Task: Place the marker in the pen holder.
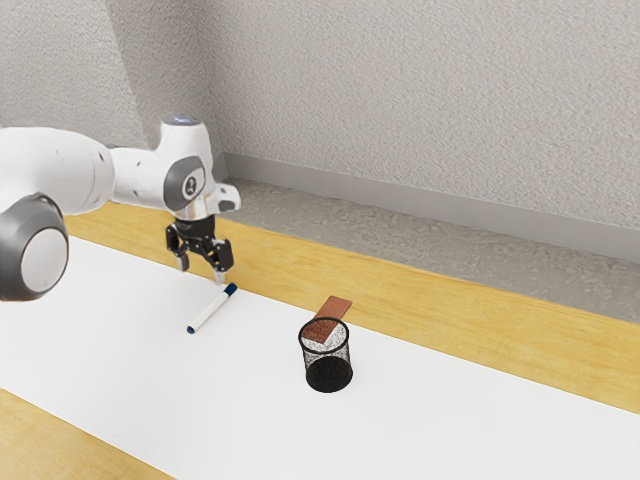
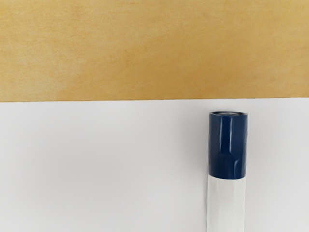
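Observation:
My gripper hangs open over the table, its two fingers well apart with nothing between them. The marker, white with a dark blue cap, lies flat on the white surface, its capped end close to one fingertip. In the wrist view the marker shows its blue cap and part of its white body. The pen holder, a black mesh cup, stands upright near the exterior view's middle, apart from the marker.
A reddish-brown flat block lies behind the pen holder, partly seen through its mesh. The white sheet covers the middle of the wooden table. A textured wall rises beyond.

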{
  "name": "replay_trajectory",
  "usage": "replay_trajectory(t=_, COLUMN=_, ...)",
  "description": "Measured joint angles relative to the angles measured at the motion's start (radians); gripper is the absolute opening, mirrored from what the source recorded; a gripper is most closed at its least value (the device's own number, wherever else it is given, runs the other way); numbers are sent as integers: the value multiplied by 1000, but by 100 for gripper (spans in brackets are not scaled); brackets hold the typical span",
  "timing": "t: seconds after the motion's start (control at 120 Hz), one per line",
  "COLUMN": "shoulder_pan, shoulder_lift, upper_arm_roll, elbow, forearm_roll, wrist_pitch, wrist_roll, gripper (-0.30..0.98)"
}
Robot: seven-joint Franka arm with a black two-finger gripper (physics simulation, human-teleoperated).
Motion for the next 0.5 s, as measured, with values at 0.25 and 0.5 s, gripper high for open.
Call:
replay_trajectory(t=0.25, shoulder_pan=-2, shoulder_lift=16, upper_arm_roll=-29, elbow=-23, forearm_roll=-1, wrist_pitch=41, wrist_roll=42, gripper=69)
replay_trajectory(t=0.5, shoulder_pan=-5, shoulder_lift=19, upper_arm_roll=-31, elbow=-66, forearm_roll=-13, wrist_pitch=73, wrist_roll=60, gripper=69)
